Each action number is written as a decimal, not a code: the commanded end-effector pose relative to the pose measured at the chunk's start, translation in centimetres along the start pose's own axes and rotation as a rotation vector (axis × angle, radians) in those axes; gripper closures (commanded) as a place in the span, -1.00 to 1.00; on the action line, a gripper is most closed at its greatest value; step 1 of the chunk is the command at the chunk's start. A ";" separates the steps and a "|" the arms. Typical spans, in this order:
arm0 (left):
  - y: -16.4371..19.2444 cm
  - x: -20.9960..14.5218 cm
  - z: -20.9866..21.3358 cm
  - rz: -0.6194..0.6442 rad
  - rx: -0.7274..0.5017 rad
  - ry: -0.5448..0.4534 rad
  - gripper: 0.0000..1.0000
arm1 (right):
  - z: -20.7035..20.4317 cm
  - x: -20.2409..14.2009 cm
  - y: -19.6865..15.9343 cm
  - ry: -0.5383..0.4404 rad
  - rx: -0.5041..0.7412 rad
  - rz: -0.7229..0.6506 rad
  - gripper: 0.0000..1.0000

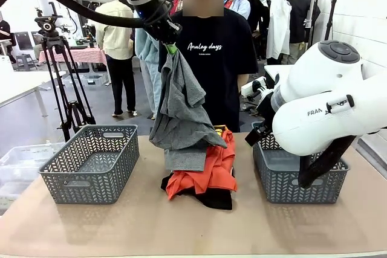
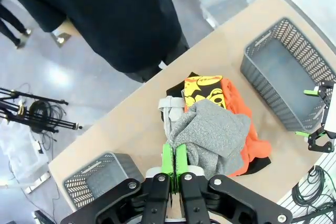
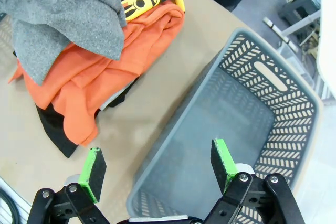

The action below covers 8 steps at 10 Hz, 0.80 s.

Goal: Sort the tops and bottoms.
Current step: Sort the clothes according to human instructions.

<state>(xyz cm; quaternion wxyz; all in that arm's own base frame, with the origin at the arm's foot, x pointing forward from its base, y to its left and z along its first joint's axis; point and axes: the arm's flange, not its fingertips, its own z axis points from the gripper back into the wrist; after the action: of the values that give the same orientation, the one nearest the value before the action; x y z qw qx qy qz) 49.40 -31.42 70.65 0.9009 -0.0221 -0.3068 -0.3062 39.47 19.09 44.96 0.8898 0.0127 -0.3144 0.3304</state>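
The left gripper (image 1: 171,47) pinches the dark grey T-shirt (image 1: 181,104), which hangs above the orange-red shirt (image 1: 213,170) (whether the hem touches it can't be told). The right gripper (image 3: 156,153), jaws spread, hovers beside that shirt over a grey basket (image 3: 247,56). The black bottoms (image 1: 211,199) lie beneath the shirt.

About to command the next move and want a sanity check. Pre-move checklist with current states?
1. Left gripper shut on dark grey T-shirt: ok.
2. T-shirt hem clear of orange-red shirt: cannot tell, they overlap in view.
3. Left basket upright on the table: ok.
4. Right basket upright on the table: ok.
5. Right gripper open, above right basket, holding nothing: ok.
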 end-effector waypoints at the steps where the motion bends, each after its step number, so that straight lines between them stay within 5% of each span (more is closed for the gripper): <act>1: 0.0 0.2 0.3 0.011 -0.002 0.004 1.00 | 0.0 0.0 -0.1 -0.006 0.000 -0.002 -1.00; 8: 0.0 0.2 0.3 0.011 -0.002 0.004 1.00 | 0.0 0.0 -0.1 -0.006 0.000 -0.002 -1.00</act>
<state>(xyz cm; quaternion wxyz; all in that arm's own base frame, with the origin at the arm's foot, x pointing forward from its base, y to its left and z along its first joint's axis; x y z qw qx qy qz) 49.39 -31.41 70.61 0.9015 -0.0217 -0.3051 -0.3063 39.47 19.09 44.96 0.8898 0.0127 -0.3144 0.3304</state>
